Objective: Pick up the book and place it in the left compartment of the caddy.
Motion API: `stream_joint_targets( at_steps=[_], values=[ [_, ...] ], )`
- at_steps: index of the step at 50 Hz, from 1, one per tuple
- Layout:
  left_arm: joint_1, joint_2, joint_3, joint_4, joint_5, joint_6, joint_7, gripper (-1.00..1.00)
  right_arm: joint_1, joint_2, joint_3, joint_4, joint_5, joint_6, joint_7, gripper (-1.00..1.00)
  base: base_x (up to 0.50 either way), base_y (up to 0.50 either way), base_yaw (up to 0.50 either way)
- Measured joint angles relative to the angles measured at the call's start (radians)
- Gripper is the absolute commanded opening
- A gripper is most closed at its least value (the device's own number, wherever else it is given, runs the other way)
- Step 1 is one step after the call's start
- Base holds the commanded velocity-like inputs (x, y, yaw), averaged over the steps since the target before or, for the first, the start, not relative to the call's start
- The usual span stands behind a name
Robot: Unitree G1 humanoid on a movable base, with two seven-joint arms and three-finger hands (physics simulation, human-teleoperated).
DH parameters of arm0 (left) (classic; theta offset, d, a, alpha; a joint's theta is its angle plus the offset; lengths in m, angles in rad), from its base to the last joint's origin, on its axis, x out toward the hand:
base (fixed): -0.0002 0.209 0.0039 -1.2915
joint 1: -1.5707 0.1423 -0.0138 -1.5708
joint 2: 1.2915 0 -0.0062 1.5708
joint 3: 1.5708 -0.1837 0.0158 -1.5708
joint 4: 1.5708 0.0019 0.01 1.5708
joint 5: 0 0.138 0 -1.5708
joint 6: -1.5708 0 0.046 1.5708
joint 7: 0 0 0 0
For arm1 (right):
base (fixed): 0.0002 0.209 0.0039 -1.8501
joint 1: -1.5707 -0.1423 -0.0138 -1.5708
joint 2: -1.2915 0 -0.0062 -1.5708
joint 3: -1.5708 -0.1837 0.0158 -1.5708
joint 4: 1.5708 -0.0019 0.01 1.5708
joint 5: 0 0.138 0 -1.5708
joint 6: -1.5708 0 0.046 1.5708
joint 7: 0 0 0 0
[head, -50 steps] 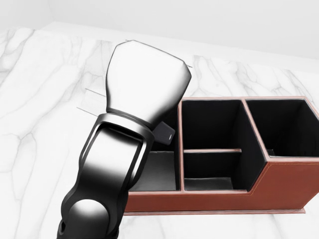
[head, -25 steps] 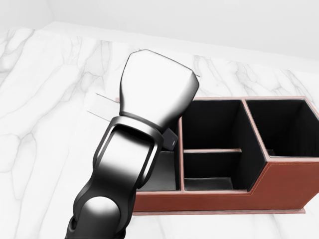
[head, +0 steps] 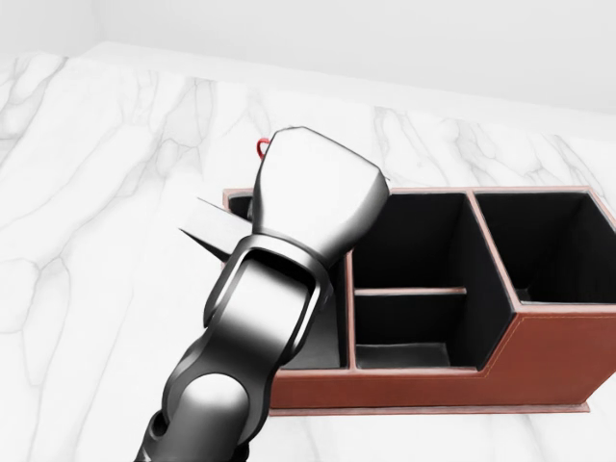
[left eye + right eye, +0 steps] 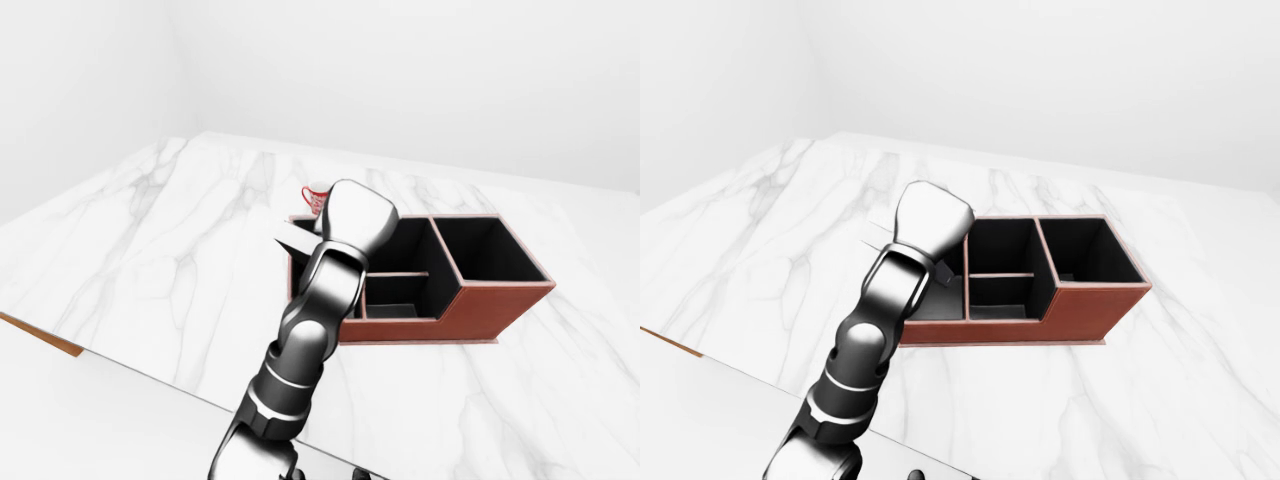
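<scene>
the marble surface [image 3: 87, 241] is carrying the caddy [image 3: 539, 356]. the left hand [image 3: 313, 197] is travelling rightward, now hanging over the caddy's left compartment [image 3: 322, 351], nearing the drop. the book [image 3: 214, 231], a pale slab, is jutting out just left of the caddy's left wall. the fingers are hidden, so i cannot tell their grip.
</scene>
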Motion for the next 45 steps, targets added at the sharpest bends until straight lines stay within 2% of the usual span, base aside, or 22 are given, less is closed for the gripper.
stream_joint_targets(
  at_steps=[17,45],
  values=[
    [-0.041,0.019,-0.049,0.130,0.002,0.000,0.045,-1.00,-0.003,0.000,0.009,0.006,-0.001,0.000,0.000,1.00,0.00,0.00,0.00],
    [-0.061,0.047,-0.122,0.359,-0.003,0.000,0.128,-1.00,-0.002,0.000,0.007,0.003,-0.003,0.000,-0.002,1.00,0.00,0.00,0.00]
  ],
)
